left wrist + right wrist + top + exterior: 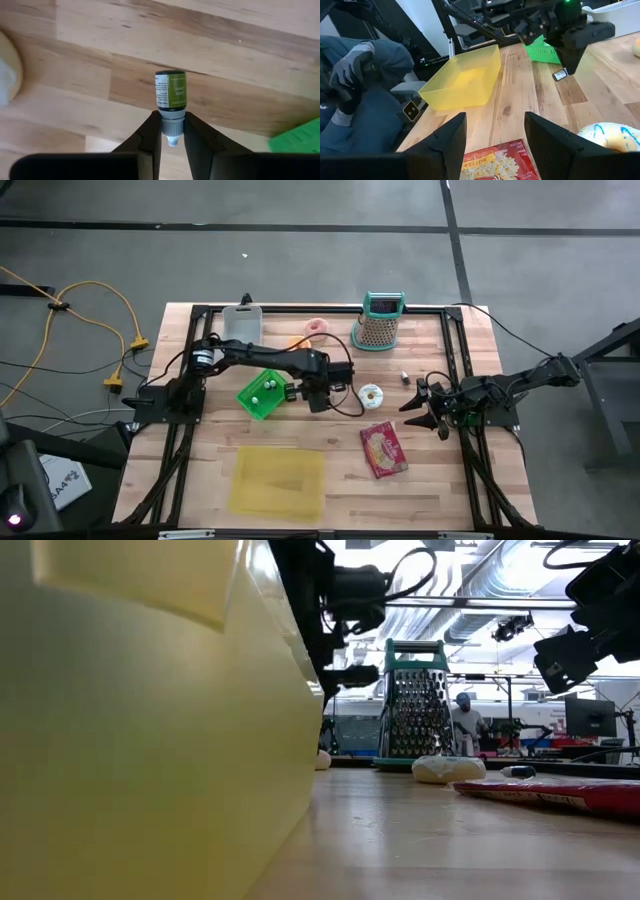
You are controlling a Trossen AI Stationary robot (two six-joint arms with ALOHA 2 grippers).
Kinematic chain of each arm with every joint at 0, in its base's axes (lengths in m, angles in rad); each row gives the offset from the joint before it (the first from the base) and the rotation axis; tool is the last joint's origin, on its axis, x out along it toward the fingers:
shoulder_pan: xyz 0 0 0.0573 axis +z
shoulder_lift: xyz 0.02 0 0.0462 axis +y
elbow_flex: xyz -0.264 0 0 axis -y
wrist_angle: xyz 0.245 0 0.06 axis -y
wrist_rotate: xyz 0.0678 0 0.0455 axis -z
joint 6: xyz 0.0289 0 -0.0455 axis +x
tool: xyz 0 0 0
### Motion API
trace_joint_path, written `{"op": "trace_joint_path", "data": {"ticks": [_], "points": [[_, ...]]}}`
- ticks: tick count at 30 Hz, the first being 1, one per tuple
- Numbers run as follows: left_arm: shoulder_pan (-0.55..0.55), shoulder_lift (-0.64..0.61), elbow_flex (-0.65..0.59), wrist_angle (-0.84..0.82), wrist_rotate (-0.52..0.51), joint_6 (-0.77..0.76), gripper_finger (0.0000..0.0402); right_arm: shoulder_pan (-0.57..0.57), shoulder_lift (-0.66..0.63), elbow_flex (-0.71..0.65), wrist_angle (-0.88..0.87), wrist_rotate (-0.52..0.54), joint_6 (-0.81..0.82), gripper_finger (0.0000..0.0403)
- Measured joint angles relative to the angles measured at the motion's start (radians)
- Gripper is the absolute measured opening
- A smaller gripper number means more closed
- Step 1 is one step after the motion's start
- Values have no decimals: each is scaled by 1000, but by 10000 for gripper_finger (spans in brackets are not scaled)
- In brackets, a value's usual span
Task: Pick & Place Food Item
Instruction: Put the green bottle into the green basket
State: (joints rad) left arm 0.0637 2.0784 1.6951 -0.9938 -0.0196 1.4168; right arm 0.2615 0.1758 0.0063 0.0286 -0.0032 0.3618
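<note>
A small bottle (pixel 170 94) with a green label and a pale cap sits in my left gripper (pixel 171 120), which is shut on it. This gripper is at mid-table (pixel 321 400), beside the green basket (pixel 262 394). The right wrist view shows the bottle (pixel 560 75) under that gripper, above the wood. My right gripper (pixel 495 125) is open and holds nothing; it waits at the table's right side (pixel 425 406). A yellow bin (pixel 278 480) stands at the near edge, resting on its base. My left gripper pinches the bottle by its ribbed cap (pixel 171 120), between its two fingers. The fingers come from above, pointing down. The labelled body juts out past the fingertips, and the bottle is clear of the table.
A red popcorn packet (pixel 384 450) and a white iced donut (pixel 371 394) lie right of centre. A metal grater (pixel 380 322) and a pink donut (pixel 318 327) stand at the far edge. A person sits beyond the table (pixel 355 85). Bare wood lies between bin and packet.
</note>
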Motion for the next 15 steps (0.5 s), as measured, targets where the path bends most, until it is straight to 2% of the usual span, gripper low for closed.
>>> {"op": "trace_joint_path", "data": {"ticks": [9, 15], "points": [[-30, -3, 0, -4, -138, -71, 57, 0, 0, 0, 1, 0, 0, 188], [-61, -3, 0, -29, -147, -150, 57, 0, 0, 0, 1, 0, 0, 188]]}}
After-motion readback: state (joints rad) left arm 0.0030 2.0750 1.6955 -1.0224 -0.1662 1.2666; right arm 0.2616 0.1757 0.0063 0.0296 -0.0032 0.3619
